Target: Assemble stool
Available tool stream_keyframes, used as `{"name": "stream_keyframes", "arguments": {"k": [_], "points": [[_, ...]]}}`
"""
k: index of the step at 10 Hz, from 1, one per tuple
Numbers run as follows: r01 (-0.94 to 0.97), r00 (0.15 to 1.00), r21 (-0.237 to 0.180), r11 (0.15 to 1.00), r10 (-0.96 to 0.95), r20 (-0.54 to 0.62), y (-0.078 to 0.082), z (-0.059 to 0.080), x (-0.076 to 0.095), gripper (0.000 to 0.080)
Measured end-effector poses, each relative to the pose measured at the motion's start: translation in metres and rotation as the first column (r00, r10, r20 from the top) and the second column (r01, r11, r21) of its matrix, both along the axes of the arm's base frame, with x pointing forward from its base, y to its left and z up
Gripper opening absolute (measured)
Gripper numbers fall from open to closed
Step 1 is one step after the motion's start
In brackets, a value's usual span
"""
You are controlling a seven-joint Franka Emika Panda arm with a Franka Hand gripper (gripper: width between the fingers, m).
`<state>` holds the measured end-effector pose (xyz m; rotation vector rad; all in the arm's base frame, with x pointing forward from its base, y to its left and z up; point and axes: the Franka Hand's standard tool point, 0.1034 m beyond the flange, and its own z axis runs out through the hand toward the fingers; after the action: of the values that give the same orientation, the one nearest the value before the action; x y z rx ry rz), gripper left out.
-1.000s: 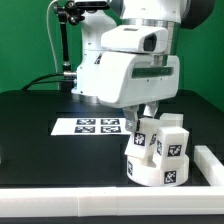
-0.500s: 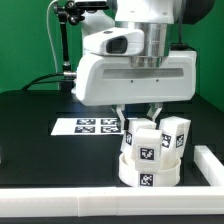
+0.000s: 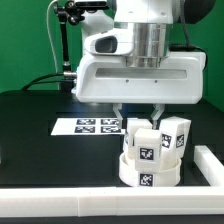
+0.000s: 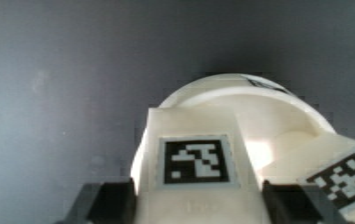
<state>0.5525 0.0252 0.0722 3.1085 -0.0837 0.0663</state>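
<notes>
The stool's white round seat lies on the black table at the exterior view's right, near the front. Three white tagged legs stand upright on it. My gripper comes straight down over the seat and is shut on the back-left leg, with one finger on each side of it. A second leg stands just to the right, free. In the wrist view the held leg fills the space between my dark fingers, with the seat's rim beyond and another leg's tag at the edge.
The marker board lies flat on the table left of the seat. A white L-shaped rail runs along the front edge and up the right side, close to the seat. The robot's base and cables stand at the back.
A second ago the hand faced at an angle; it has turned square to the camera with the leg in it. The seat turned and shifted slightly left. The hand and the held leg turned a little further in the last half second.
</notes>
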Motion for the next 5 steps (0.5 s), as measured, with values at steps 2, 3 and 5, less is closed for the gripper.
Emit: {"name": "stream_keyframes", "arguments": {"k": [2, 3, 5], "points": [[0.199, 0.979, 0.016, 0.980, -0.200, 0.042, 0.0011, -0.0003, 0.0014, 0.0338], [0.259, 0.964, 0.025, 0.966, -0.260, 0.050, 0.0013, -0.0004, 0.0018, 0.0338], [0.427, 0.902, 0.053, 0.903, -0.429, 0.052, 0.0030, -0.0006, 0.0024, 0.0338]]}}
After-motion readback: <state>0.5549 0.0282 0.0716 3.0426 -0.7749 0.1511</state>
